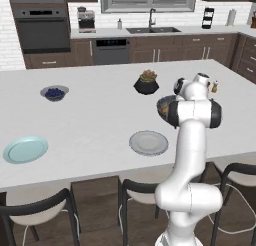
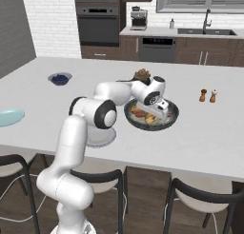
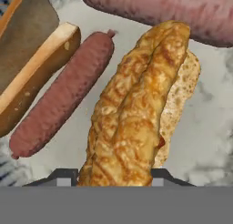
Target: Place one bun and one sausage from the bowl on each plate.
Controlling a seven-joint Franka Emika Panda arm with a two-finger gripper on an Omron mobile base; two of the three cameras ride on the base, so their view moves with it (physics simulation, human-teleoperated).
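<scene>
Bun (image 3: 136, 114): long, golden, bumpy crust, right between the finger tips.
Gripper (image 2: 159, 112): grasping or not, cannot tell.
Bowl (image 2: 172, 115): dark, wide; wrinkled reddish sausage (image 3: 63, 98) inside.

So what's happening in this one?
The white arm's gripper is down in the wide dark bowl, its fingers either side of a golden-tan bun; a firm grip isn't clear. Two reddish sausages and another bun lie beside it. The pale teal plate and light grey plate hold nothing.
</scene>
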